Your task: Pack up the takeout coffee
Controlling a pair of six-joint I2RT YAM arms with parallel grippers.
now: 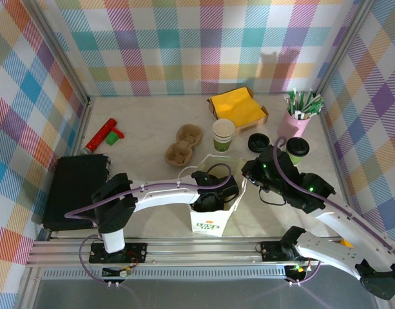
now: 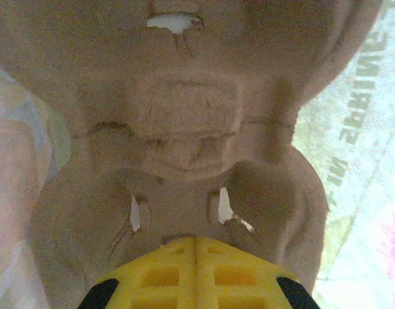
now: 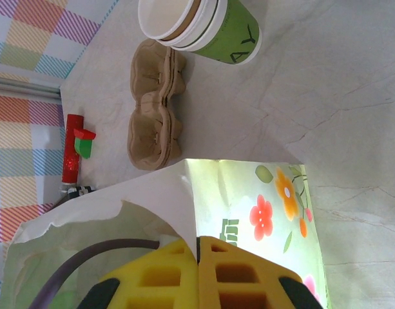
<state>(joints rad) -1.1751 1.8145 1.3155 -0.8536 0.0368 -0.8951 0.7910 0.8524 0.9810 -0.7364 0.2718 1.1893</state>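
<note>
Status imo: roughly halfway. The paper bag [image 1: 209, 224] stands open at the middle of the surface's near edge, w/ a pulp carrier [image 2: 184, 129] already down inside it. The takeout coffee [image 1: 298, 149], black lid on, sits out by the right edge just beside the pink cup of sticks [image 1: 294, 122], so it's not packed yet.

Left end effector [image 2: 196, 248] is inside the bag, fingers fully closed, tips right at the carrier. Can't tell if it's gripping it. Right end effector [image 3: 197, 248] is closed too and looks pinched on the bag rim.

Other stuff: lidless cup stack [image 1: 223, 134], spare carriers [image 1: 183, 145], loose lid [image 1: 258, 143], and napkins [image 1: 238, 106] at the far edge. The right arm itself sits btw bag and coffee.
</note>
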